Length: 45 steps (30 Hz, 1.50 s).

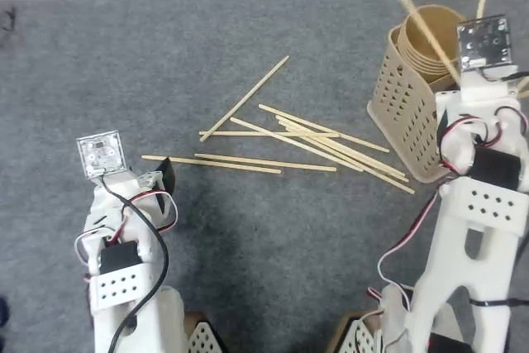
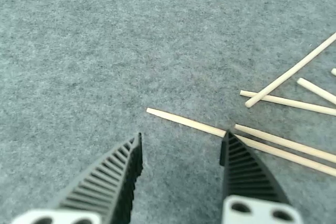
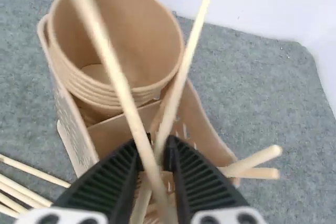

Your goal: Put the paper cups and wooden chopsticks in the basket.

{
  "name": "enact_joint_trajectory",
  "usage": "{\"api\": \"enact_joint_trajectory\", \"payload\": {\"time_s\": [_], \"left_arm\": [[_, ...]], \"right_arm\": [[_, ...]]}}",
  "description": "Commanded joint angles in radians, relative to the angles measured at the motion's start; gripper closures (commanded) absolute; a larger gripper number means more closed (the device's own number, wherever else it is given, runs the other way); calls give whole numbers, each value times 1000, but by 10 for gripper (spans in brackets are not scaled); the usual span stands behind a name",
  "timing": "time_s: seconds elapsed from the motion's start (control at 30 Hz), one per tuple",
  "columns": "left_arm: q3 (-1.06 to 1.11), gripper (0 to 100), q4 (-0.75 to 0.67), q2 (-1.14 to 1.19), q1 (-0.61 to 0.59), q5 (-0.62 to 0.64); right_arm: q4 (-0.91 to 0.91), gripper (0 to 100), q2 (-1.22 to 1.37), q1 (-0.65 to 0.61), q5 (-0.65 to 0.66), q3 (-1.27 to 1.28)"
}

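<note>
Cups look sorted. The stack of brown paper cups [image 1: 430, 35] is already sitting in the beige slotted plastic basket [image 1: 405, 113] at the right side of the grey carpeted worktop [image 1: 248, 270], and a couple of stowed sticks [image 3: 252, 163] poke out of it too.

The right gripper [image 3: 155, 148] hangs just above the basket, fingers clamped on two pale wooden chopsticks [image 3: 191, 51]. These stand roughly upright and splay into a V over the cups, so I'd guess they're next in.

What's left is the loose chopsticks [image 1: 306, 142], maybe ten, spread on the worktop between the arms. Most lie lengthwise across it, slanting a bit down toward the basket, and one odd stick [image 1: 248, 97] runs on a steeper diagonal.

The left gripper [image 2: 181, 140] hovers low with fingers wide apart, right by the end of the nearest stick [image 2: 184, 121]. That one points away toward the pile.
</note>
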Motion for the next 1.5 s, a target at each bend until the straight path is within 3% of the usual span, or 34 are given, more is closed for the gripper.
{"api": "enact_joint_trajectory", "payload": {"time_s": [0.0, 0.4, 0.57, 0.77, 1.03, 1.2, 1.47], "left_arm": [[-25, 776, -28, -18, 6, 6], [-25, 776, -28, -18, 6, 6], [-25, 776, -28, -18, 6, 6], [-25, 776, -28, -18, 6, 6], [-25, 776, -26, -18, 6, 6], [-25, 776, -26, -18, 6, 6], [-25, 776, -26, -18, 6, 6]], "right_arm": [[47, 991, -2, 1, 0, -95], [220, 991, -4, -38, 0, -167], [263, 991, -151, -87, 0, -206], [340, 991, -361, -191, 11, -218], [503, 991, -427, -348, 21, -196], [469, 991, -424, -417, 20, -75], [372, 991, -429, -426, 20, 44]]}}
